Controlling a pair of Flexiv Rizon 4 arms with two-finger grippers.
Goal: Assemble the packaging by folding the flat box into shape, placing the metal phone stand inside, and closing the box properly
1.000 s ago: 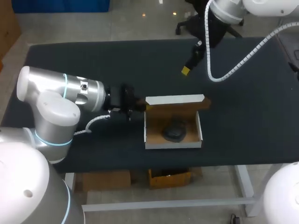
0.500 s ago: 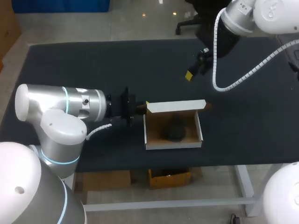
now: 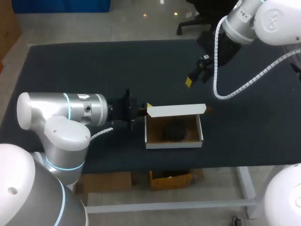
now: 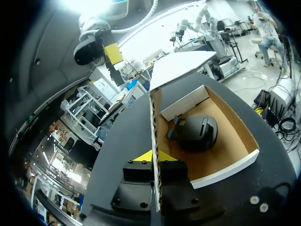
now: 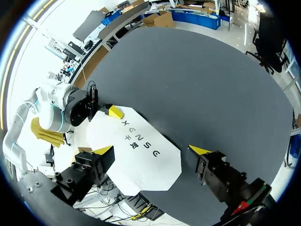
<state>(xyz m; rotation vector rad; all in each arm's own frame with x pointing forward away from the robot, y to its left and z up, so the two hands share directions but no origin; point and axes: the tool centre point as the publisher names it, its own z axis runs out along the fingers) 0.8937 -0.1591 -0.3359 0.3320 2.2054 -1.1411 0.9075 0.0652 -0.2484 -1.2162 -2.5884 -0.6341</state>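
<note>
- Progress is judged at about two stages of three: shaping and loading look done, closing is not.
- The box is seen standing in shape on the bench, just ahead of the left claw, with its walls raised and its brown inside showing.
- The metal phone stand, a dark rounded piece, is seen lying on the floor of the box, ahead of the left claw and to one side of its fingers, apart from the nearest wall.
- The lid is not yet shut: it is held raised along the box's far wall, and the stand can be seen under it.
- The left claw is clenched on the end edge of the lid; in the left wrist view the card is seen edge-on, running straight out between the two fingers, with a yellow tip showing behind it.
- The right claw is released, its fingers spread wide with nothing between them. It hangs over the bench well apart from the box, with the lid's white face under and ahead of it.
- What is left, as judged: the lid is to be lowered until it lies flat on the walls, and its front flap is to be tucked inside the near wall.
- Whether any side tabs are already tucked in cannot be told.
- The free right claw is judged well placed to press the lid down once it is brought over.
</note>
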